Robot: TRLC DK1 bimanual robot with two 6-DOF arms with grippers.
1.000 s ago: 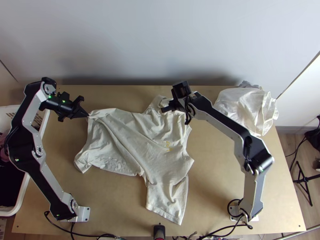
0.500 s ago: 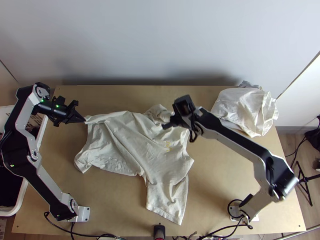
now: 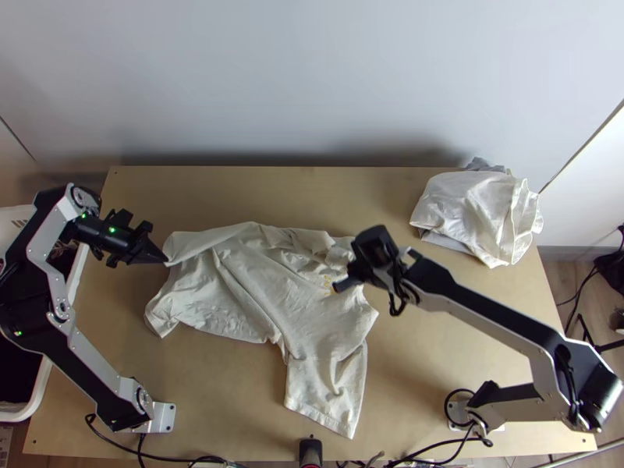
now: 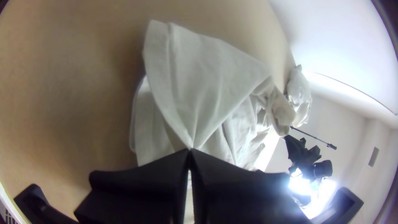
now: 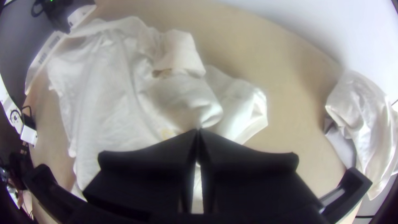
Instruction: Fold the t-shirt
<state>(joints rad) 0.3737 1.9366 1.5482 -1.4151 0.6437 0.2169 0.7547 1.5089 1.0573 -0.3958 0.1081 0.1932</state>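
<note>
Pinching the cream cloth t-shirt (image 3: 265, 292), rumpled on the light wooden desk (image 3: 444, 366). My left hand (image 4: 190, 150) and right hand (image 5: 199, 129) are both closed on it, tips only. Risks: uneven pull skews the fold; shallow bite lets fabric slip.

white basket (image 3: 38, 389), crumpled cloth (image 3: 477, 209), wooden table (image 3: 226, 405)

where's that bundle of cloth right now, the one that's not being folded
In the top view, the bundle of cloth lies at the table's far right corner, by the wall, beyond the right arm.
</note>
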